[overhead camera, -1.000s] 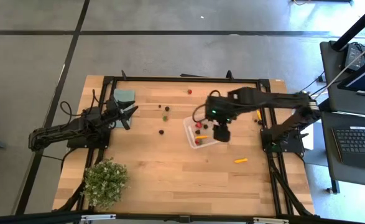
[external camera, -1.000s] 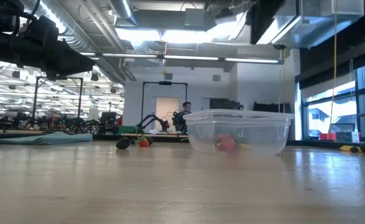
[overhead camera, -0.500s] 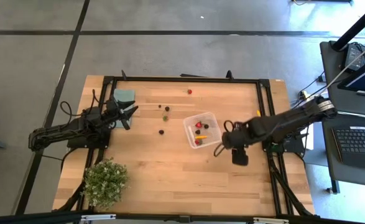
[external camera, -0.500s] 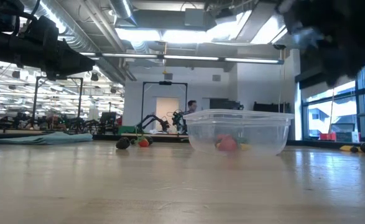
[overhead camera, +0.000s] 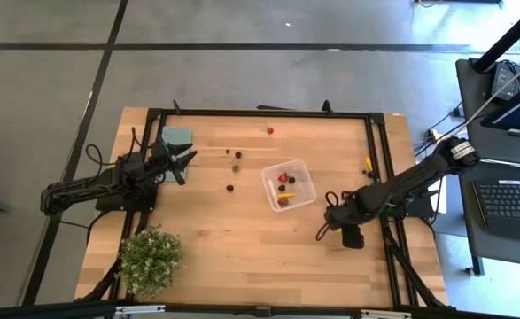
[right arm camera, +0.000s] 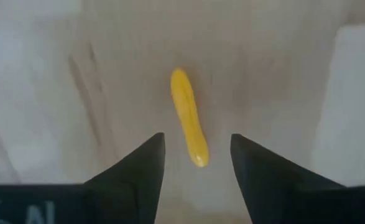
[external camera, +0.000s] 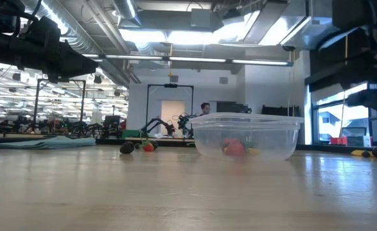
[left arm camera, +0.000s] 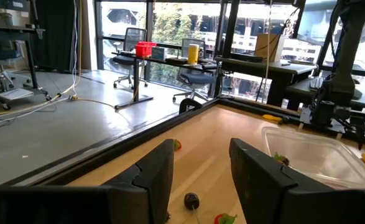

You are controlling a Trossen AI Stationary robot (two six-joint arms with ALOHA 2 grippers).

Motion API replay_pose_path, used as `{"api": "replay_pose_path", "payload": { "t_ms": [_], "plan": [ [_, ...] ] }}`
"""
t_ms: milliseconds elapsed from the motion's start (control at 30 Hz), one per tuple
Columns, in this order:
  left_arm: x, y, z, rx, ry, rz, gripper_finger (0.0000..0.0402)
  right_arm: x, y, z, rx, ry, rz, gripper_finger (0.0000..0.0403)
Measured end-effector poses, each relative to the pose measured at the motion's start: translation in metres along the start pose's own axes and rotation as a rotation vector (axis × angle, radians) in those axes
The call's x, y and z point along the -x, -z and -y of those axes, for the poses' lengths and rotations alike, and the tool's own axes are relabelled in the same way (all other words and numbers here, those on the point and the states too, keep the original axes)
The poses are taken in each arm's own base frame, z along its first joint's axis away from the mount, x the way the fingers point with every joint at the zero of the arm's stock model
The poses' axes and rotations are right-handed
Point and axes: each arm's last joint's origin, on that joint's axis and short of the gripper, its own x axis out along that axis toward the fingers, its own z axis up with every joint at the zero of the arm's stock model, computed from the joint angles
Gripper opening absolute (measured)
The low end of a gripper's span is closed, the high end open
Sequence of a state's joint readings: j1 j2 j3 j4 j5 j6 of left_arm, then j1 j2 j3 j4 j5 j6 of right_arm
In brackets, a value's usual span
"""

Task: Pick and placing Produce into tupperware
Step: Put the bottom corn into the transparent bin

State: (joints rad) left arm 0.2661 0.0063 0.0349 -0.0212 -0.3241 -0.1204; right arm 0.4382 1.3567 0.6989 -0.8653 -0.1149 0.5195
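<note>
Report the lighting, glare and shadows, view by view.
Low view: bright ceiling lights and windows backlight the scene, with highlights on the small clear plastic container; left wrist view: daylit windows leave the left gripper dark; right wrist view: soft light, the yellow elongated toy piece casts hardly any shadow between the open right gripper; high view: evenly lit wooden table.

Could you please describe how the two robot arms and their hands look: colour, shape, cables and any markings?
Both arms are dark, nearly black, built of slim jointed segments. The left hand and the right hand each end in two dark, wedge-shaped fingers with flat inner faces. Thin black cables loop beside the left arm's base. The right wrist view shows pale characters low on the hand's body, too cropped to read.
</note>
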Motion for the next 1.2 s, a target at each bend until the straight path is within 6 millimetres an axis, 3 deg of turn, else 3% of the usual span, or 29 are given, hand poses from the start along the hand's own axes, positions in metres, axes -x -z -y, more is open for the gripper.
{"api": "replay_pose_path", "payload": {
  "t_ms": [400,633,1100,1200],
  "plan": [
    [0.0,0.0,0.0,0.0,0.0,0.0,0.0149,-0.026,0.009,0.002,0.043,-0.031,0.051,0.0166],
    [0.0,0.0,0.0,0.0,0.0,0.0,0.0149,-0.031,0.013,0.005,0.015,-0.015,0.042,0.0158],
    [0.0,0.0,0.0,0.001,0.0,-0.001,0.0149,-0.032,0.013,0.008,-0.022,0.047,0.07,0.0021],
    [0.0,0.0,0.0,0.001,-0.001,0.0,0.0149,-0.03,0.012,0.007,-0.064,0.043,0.076,0.0011]
  ]
}}
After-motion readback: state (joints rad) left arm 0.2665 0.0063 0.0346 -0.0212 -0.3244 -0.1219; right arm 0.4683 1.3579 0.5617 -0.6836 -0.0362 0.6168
